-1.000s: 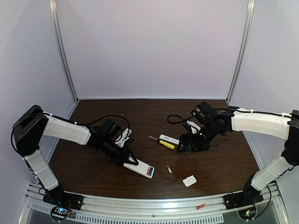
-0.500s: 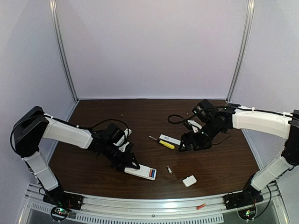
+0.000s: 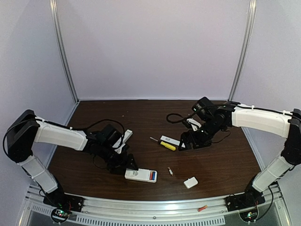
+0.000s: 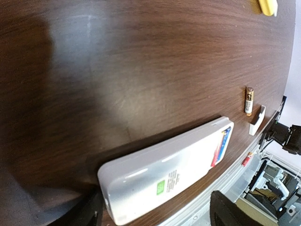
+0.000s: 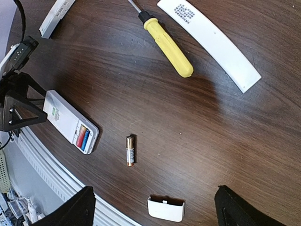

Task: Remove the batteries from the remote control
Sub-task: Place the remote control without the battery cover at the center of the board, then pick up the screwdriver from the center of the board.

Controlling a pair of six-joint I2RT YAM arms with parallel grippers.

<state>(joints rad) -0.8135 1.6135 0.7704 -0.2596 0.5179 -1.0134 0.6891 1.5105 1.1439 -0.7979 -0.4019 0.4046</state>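
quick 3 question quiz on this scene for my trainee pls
1. True or false: the loose battery lies on the table, apart from the remote.
2. What lies nearest the screwdriver? A) long white bar B) remote C) loose battery
3. Fill in: the cells in the remote's open bay show red and ___.
Key: 1 true; 2 A; 3 blue.

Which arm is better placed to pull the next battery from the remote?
Probably left: the left gripper, open, sits at the remote holding the batteries; the right gripper, open, hangs by the screwdriver.
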